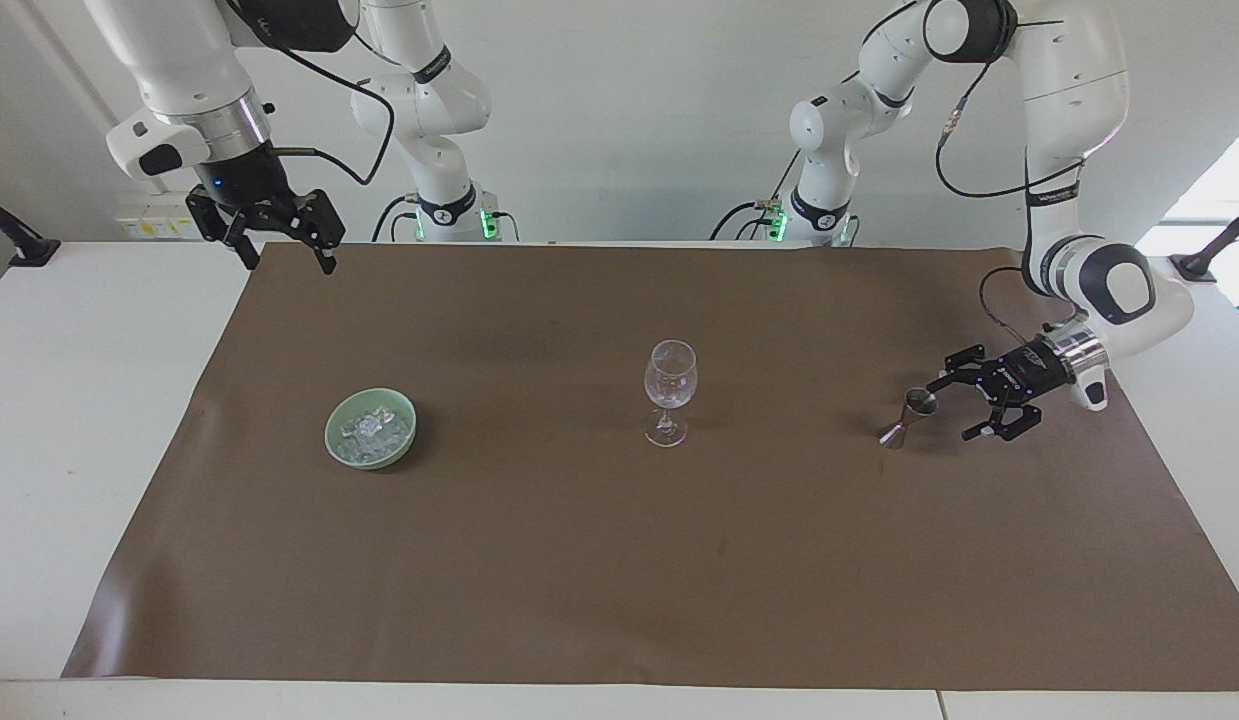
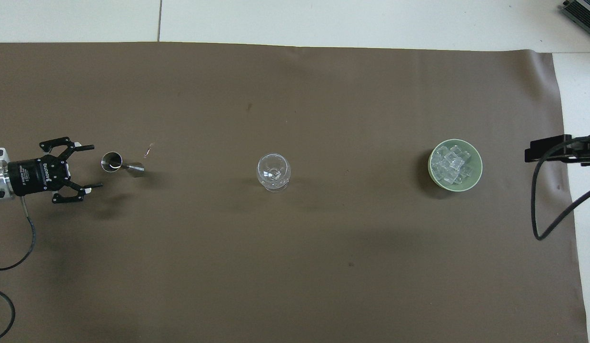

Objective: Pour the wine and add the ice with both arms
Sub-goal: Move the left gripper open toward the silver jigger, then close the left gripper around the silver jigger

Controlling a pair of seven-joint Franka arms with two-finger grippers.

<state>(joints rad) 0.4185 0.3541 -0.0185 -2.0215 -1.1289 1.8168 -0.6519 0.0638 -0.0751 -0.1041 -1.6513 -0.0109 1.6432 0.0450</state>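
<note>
A small metal jigger (image 1: 909,413) (image 2: 115,162) stands on the brown mat (image 1: 579,560) toward the left arm's end. My left gripper (image 1: 949,410) (image 2: 95,166) is open, lies level and low, and points at the jigger, its fingertips just short of it. An empty clear stemmed glass (image 1: 670,385) (image 2: 274,171) stands upright mid-mat. The ice (image 1: 372,428) (image 2: 449,164) is heaped in a green bowl (image 1: 409,410) (image 2: 478,166) toward the right arm's end. My right gripper (image 1: 289,262) is open and empty. It waits raised over the mat's short edge, about as far from the robots as the bowl.
A tiny pale scrap (image 2: 148,150) lies on the mat just beside the jigger. White tabletop (image 1: 79,400) borders the mat on all sides. A dark device corner (image 2: 583,12) shows at the table's farthest edge, at the right arm's end.
</note>
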